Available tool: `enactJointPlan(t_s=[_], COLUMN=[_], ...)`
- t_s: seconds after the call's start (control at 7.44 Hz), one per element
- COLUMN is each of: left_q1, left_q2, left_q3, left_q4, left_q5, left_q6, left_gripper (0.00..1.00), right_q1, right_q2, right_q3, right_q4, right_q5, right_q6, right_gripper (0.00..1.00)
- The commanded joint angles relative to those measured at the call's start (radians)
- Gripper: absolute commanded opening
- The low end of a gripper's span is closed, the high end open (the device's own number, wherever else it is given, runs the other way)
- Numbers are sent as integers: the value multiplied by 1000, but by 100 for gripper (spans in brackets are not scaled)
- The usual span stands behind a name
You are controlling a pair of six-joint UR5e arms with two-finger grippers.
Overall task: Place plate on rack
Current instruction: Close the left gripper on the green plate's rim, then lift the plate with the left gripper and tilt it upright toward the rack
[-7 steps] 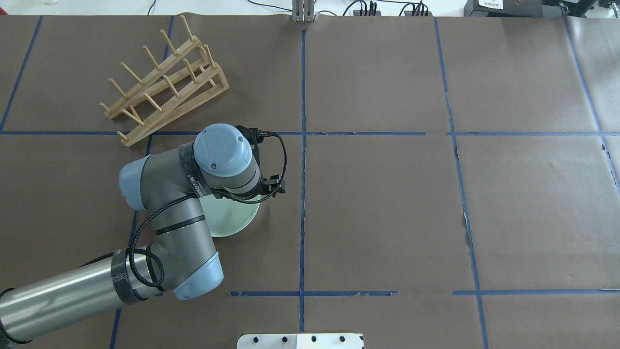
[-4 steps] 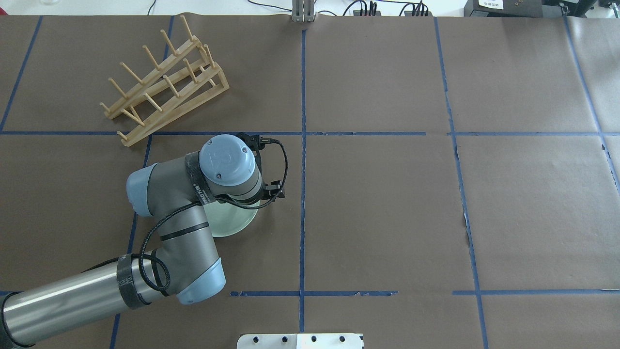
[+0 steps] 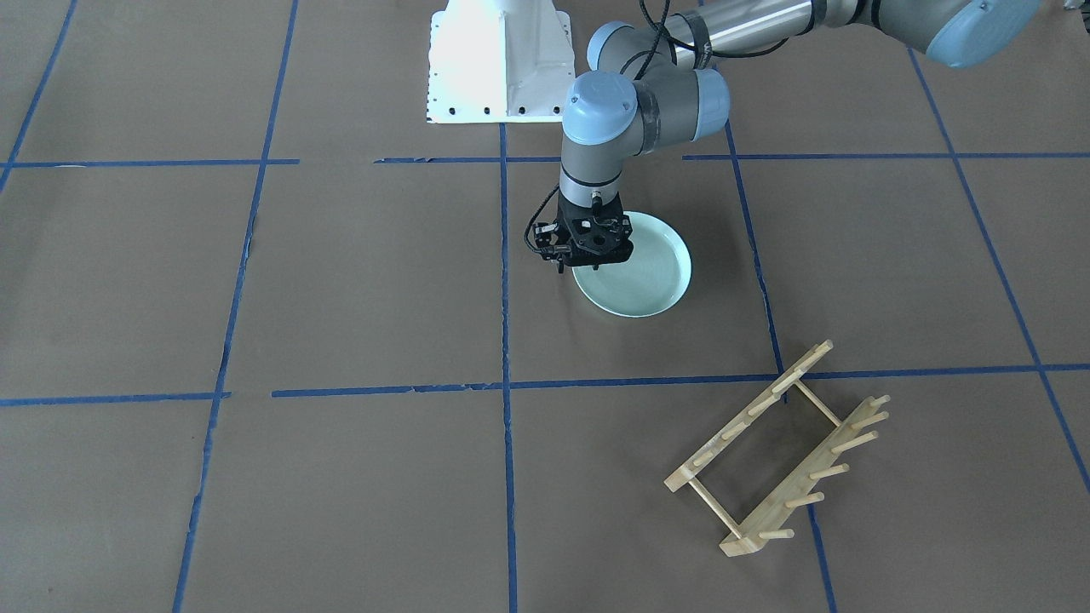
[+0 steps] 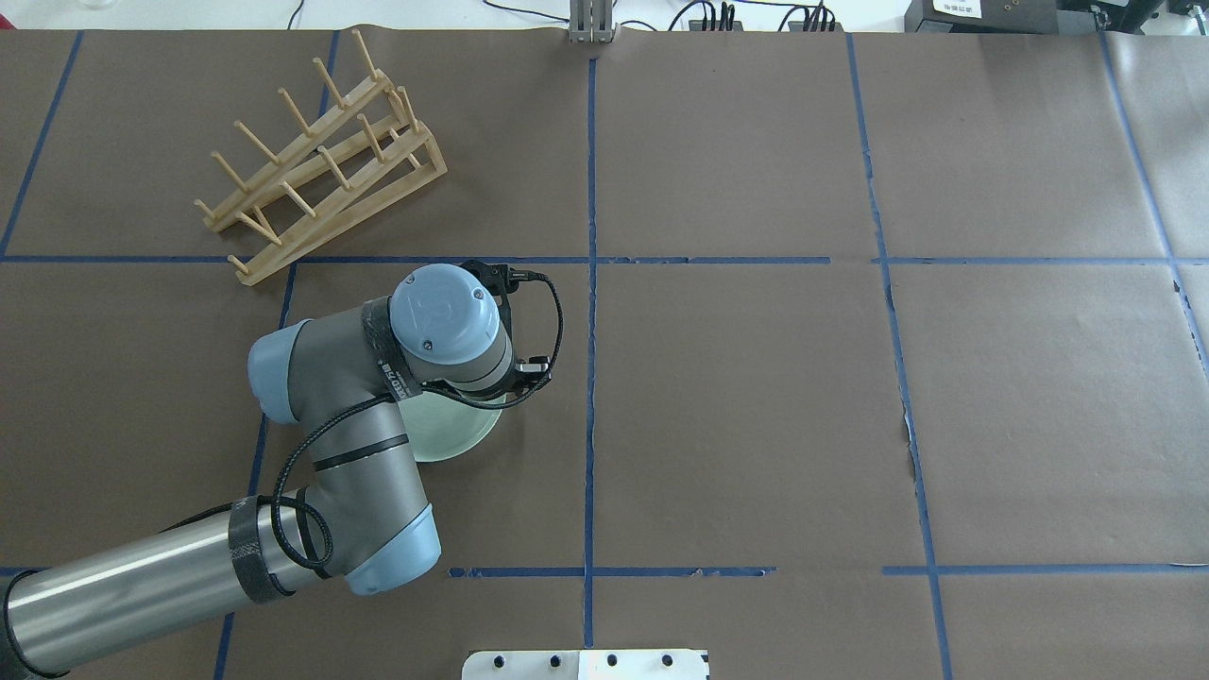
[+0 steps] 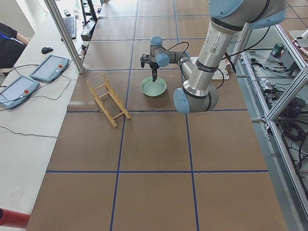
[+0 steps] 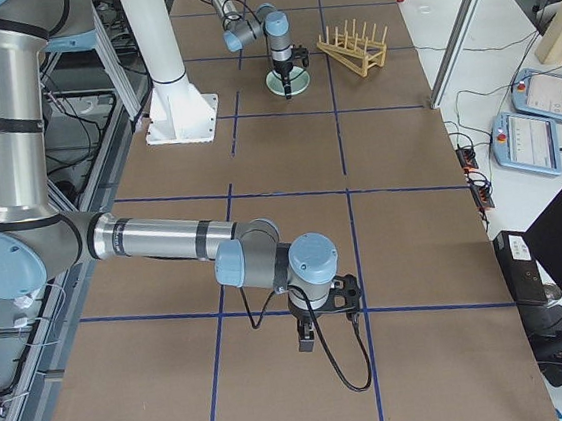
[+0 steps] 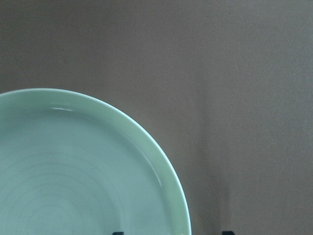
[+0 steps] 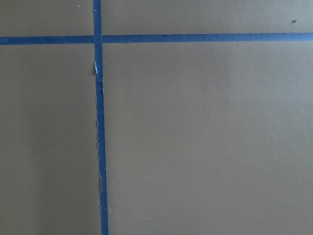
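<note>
Plate (image 3: 656, 277): flat on surface (image 3: 341, 298); left jaws just moved in, open astride rim; you close next; right jaws: open, clear of plate

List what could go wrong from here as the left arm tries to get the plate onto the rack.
1. The left gripper stands open astride one spot on the rim of the plate. Held only there, the flat plate may tilt or slip when lifted.
2. The rack sits askew to the tape lines. A plate brought in misaligned could strike the pegs or shove it.
</note>
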Motion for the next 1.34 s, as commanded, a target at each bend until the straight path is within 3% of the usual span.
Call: enactJointPlan(t_s=[0.0, 0.27, 0.4, 0.67, 0.81, 1.08, 1.21], left_q1=[-1, -10, -31, -123, -204, -365, -391], left_q2=[1, 2, 13, -10, -31, -39, -48], left_q3=[-4, -27, -107, -360, -407, -459, -462], left_q4=[3, 15, 81, 355, 383, 374, 353], left_q5=[1, 0, -2, -3, -11, -118, -120], left_q6=[1, 5, 5, 7, 1, 4, 14], left_gripper=[0, 0, 0, 0, 0, 0, 0], right_q1=[1, -1, -1, -1, -1, -1, -1], right_q2=[0, 0, 0, 0, 0, 0, 0], right_q3=[0, 0, 0, 0, 0, 0, 0], right_q4=[0, 0, 0, 0, 0, 0, 0], right_q5=[0, 0, 0, 0, 0, 0, 0], right_q6=[0, 0, 0, 0, 0, 0, 0], right_gripper=[100, 100, 100, 100, 100, 100, 100])
